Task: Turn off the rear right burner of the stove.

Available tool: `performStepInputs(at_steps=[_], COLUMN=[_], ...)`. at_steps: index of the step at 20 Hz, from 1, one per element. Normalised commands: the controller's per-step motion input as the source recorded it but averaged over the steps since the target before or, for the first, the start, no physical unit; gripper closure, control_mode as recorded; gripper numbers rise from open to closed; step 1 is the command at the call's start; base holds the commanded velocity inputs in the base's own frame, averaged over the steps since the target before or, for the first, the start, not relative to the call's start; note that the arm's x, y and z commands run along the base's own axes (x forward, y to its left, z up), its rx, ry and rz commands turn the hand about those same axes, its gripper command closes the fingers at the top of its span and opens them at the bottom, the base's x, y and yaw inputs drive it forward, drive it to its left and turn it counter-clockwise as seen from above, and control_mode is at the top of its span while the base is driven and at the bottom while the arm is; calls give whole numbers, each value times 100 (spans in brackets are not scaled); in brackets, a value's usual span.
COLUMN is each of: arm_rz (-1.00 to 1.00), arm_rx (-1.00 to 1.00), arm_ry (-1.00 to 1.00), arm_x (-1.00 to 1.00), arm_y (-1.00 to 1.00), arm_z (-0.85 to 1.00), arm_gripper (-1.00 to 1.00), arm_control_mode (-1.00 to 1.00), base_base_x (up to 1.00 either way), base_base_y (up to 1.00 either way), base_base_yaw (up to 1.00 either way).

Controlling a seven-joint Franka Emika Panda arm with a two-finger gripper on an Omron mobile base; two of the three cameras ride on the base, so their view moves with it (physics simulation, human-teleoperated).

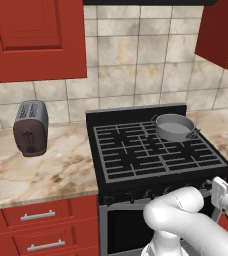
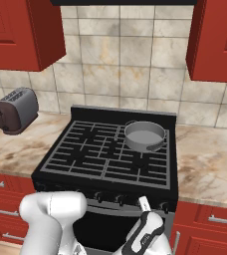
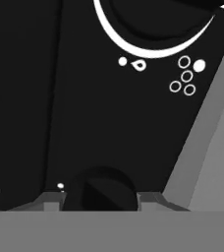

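Gripping a small dark knob (image 3: 101, 189) on the front panel of the stove (image 1: 131, 182), the gripper (image 3: 101, 197) has its jaws clenched either side of it. Rear right burner (image 1: 178, 131) sits at the grate's back-right corner — a grey pot (image 1: 174, 127) rests on it.

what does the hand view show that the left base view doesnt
Hand view alone: a dark knob between the pincer tips, which look shut on it, white burner symbols printed on the black panel, and a second knob's white ring.

Left base view alone: the toaster on the counter, the grey pot on the rear right burner, and the grates.

Both: the stove, whose black front panel carries the knobs.
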Motion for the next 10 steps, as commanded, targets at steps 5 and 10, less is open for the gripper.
performStepInputs(at_steps=[5,10], arm_rz=[-7,-6], arm_rx=[28,34], arm_ry=[0,0], arm_x=[0,0], arm_y=[0,0], arm_z=[5,12], arm_gripper=[100,100], arm_control_mode=[-100,-100], base_base_x=[0,0], base_base_y=[0,0], base_base_yaw=[0,0])
